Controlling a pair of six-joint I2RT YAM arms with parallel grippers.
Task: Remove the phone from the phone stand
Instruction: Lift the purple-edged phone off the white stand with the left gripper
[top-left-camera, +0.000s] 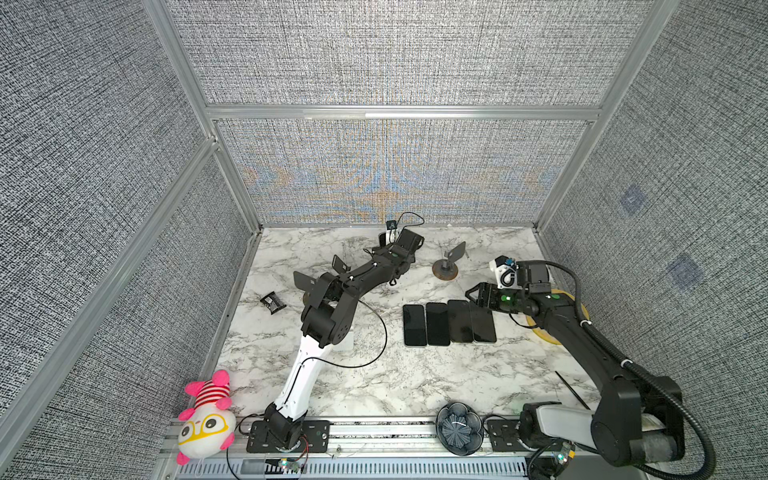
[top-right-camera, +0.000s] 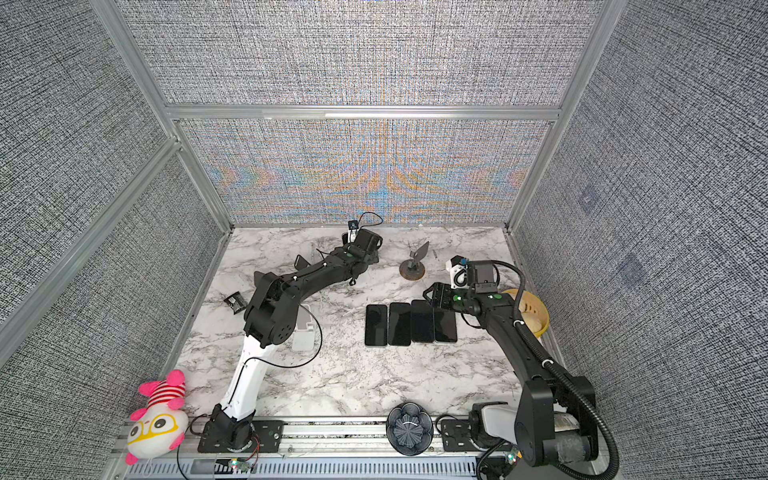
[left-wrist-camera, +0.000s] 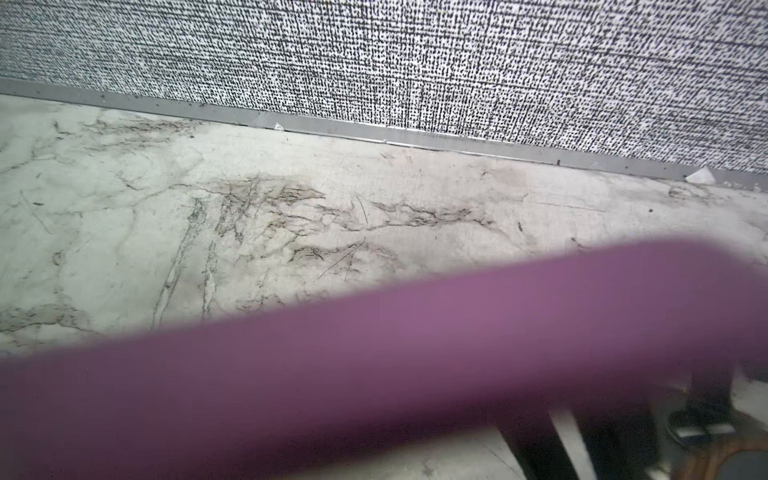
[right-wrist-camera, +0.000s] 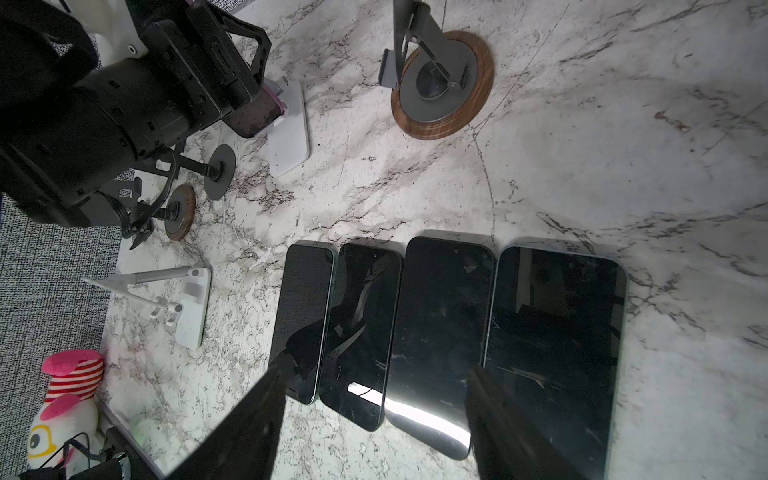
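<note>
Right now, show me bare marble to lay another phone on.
Widest: bare marble tabletop between the row of four black phones and the dark ribbed bowl. Smaller: between those phones and the round wood-rimmed grey stand. Crowded: the small stands beneath the left arm.

Setting: robot test cell, laboratory type. Your reference is the marble-patterned tabletop (top-left-camera: 415, 386). Around it on three sides: grey woven wall panels (top-left-camera: 395, 54) in aluminium framing (top-left-camera: 399, 111). Along its near edge: a slotted aluminium rail (top-left-camera: 374, 432) with two arm bases (top-left-camera: 286, 434) bolted on. On it: phone stands (top-left-camera: 445, 270), four dark phones (top-left-camera: 449, 322) in a row.
</note>
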